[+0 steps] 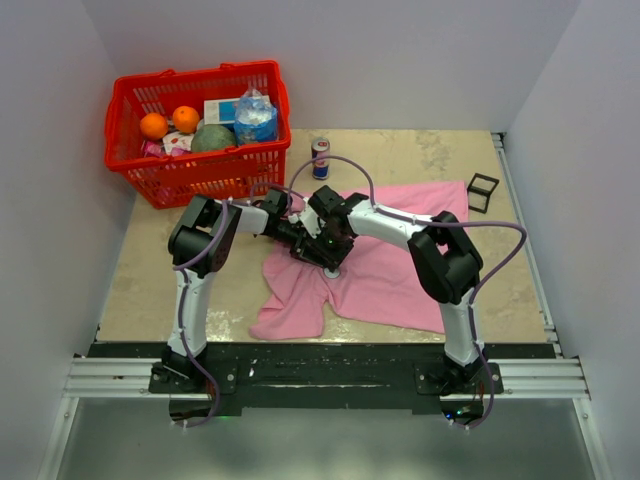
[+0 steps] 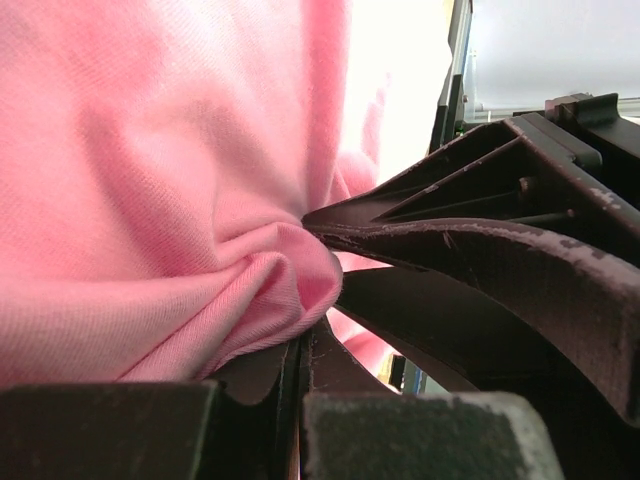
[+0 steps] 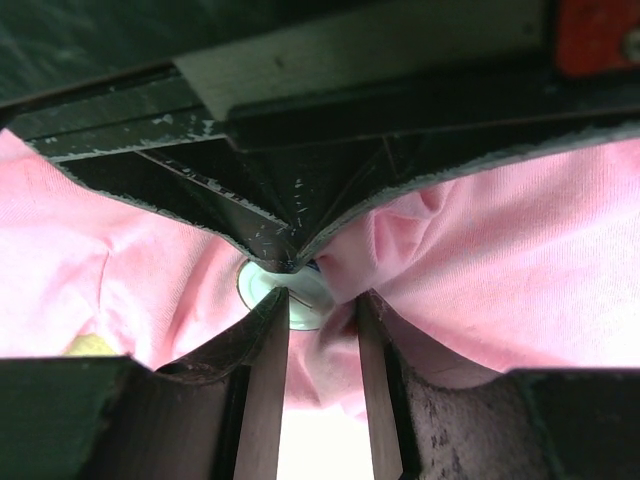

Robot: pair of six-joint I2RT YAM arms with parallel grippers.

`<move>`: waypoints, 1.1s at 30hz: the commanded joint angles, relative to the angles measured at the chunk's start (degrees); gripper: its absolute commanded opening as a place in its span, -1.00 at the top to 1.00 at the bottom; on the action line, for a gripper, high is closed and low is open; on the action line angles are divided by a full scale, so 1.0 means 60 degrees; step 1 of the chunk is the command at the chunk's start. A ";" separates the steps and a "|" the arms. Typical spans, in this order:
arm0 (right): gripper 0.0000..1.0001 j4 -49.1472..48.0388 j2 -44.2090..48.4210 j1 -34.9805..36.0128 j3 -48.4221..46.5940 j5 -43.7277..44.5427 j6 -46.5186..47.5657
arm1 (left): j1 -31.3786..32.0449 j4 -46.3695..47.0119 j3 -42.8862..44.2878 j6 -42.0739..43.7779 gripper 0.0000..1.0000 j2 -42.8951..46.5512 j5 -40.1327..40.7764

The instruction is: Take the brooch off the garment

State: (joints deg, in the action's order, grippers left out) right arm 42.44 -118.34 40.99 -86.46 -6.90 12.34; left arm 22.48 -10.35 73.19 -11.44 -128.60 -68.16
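Right wrist view shows the brooch point(image 3: 306, 298), a small round whitish-silver disc lying on the pink shirt point(image 3: 520, 260), with the right gripper point(image 3: 280, 282) narrowed onto its rim. Just beside it, the left gripper point(image 2: 305, 290) pinches a bunched fold of shirt. The wrinkled shirt is spread on a beige table point(image 1: 150, 290) between white walls point(image 1: 400, 60). A red basket point(image 1: 195, 120), a can point(image 1: 321, 157) and a black frame cube point(image 1: 482, 192) stand behind.
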 commanded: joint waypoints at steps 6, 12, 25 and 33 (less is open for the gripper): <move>0.44 -0.1447 -0.0447 -0.0182 0.0200 0.2232 -0.0459 | 0.0164 0.0099 0.0004 0.0310 1.00 -0.0540 0.0535; 0.50 -0.1536 -0.0300 -0.0196 0.0376 0.2410 -0.0621 | 0.0135 0.0143 0.0019 0.0238 1.00 -0.0643 0.0462; 0.51 -0.1229 -0.0287 -0.0138 0.0083 0.1793 -0.0636 | 0.0135 0.0070 0.0033 0.0266 1.00 -0.0628 0.0491; 0.49 -0.0745 0.1485 -0.0255 0.0214 0.1311 -0.0606 | 0.0062 -0.0150 0.0194 0.0442 1.00 -0.0599 0.0520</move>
State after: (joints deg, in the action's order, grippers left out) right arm 39.33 -116.03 40.60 -85.73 0.97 8.84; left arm 22.52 -10.81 74.08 -11.99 -129.43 -69.17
